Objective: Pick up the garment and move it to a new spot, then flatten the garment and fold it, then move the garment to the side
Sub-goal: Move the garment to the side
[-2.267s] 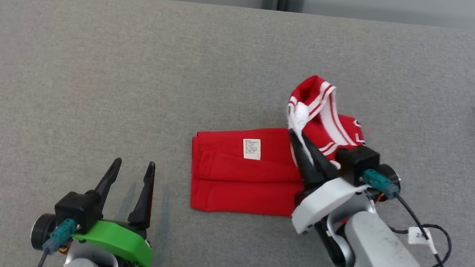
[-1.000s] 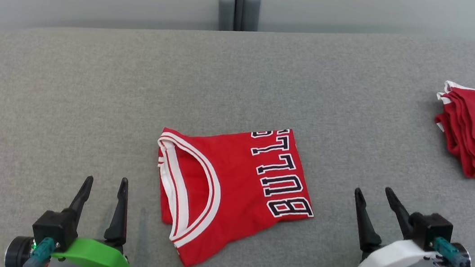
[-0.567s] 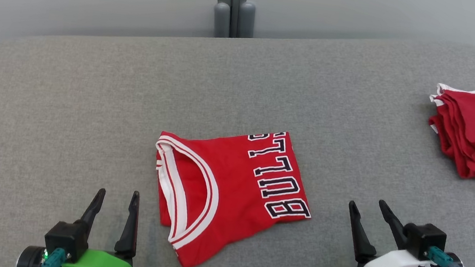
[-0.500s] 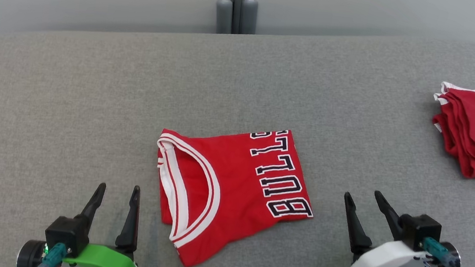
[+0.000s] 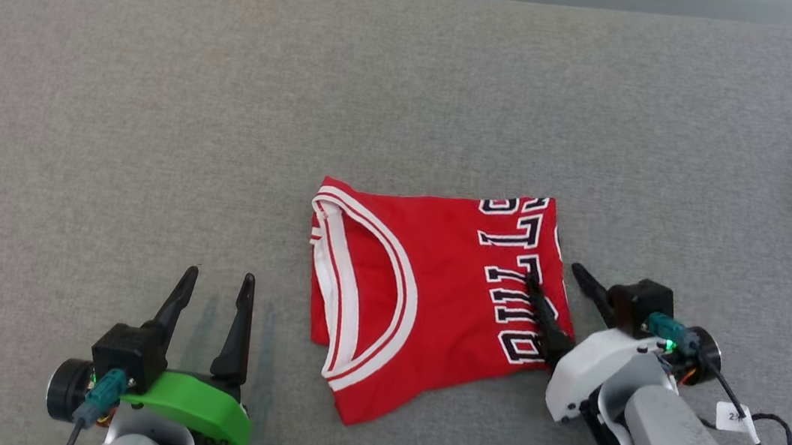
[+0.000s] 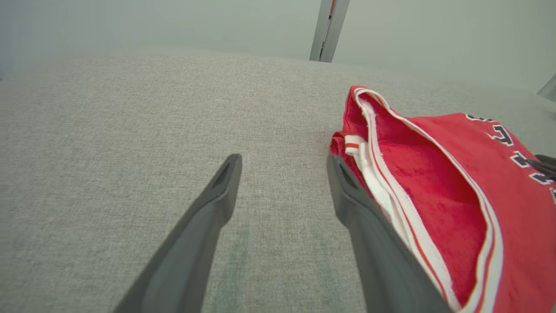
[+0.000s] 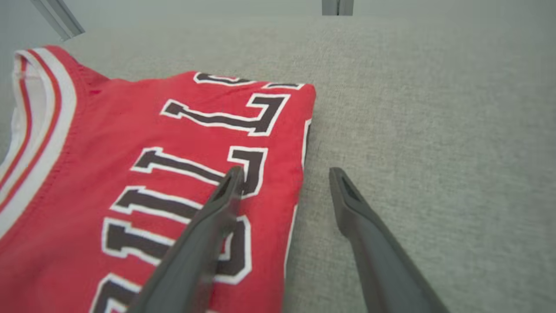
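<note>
The folded red jersey [image 5: 425, 294] lies flat at the centre of the grey surface [image 5: 153, 109]. My right gripper [image 5: 552, 276] straddles its 3 o'clock edge, jaws wide, one finger over the lettering and one over the bare surface. I judge it is placed to pinch that edge and carry the jersey aside. My left gripper [image 5: 220, 276] sits at 8 o'clock, spread and empty.

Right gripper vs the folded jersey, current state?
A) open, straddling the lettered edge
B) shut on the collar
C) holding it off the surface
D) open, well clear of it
A: in the right wrist view the right gripper is open, with one finger over the jersey's lettering and the other over the grey surface just past the edge.
</note>
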### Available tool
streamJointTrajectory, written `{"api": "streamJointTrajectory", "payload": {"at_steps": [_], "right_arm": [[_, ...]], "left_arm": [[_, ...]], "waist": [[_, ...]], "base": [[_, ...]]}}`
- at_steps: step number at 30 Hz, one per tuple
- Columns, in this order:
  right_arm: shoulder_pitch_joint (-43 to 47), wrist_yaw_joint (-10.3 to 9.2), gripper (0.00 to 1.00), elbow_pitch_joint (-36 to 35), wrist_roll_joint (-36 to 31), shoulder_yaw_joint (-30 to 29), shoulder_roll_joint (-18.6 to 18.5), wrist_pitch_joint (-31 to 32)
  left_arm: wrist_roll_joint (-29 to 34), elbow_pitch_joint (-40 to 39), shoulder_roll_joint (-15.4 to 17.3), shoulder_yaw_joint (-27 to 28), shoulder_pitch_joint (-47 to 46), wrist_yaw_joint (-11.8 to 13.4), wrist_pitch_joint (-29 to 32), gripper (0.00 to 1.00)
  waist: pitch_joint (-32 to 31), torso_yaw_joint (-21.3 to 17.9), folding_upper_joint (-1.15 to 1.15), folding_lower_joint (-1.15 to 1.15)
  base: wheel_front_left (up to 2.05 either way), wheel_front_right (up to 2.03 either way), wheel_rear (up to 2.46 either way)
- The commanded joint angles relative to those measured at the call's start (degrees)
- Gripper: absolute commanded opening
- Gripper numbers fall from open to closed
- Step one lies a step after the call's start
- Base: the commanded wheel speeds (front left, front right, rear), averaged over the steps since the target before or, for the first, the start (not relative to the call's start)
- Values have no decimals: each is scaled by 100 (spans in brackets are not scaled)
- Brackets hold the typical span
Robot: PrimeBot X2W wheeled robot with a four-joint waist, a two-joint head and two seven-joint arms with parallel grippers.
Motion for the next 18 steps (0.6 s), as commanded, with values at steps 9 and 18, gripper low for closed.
{"api": "streamJointTrajectory", "payload": {"at_steps": [9,18], "right_arm": [[-30,-19,0,642,307,136,-58,24],[226,-17,0,172,81,-448,-39,-9]], "left_arm": [[82,-26,19,83,46,-36,1,100],[236,-191,19,-75,26,-38,1,100]], "waist": [[1,-262,0,0],[-184,-1738,0,0]], "base": [[0,0,0],[0,0,0]]}}
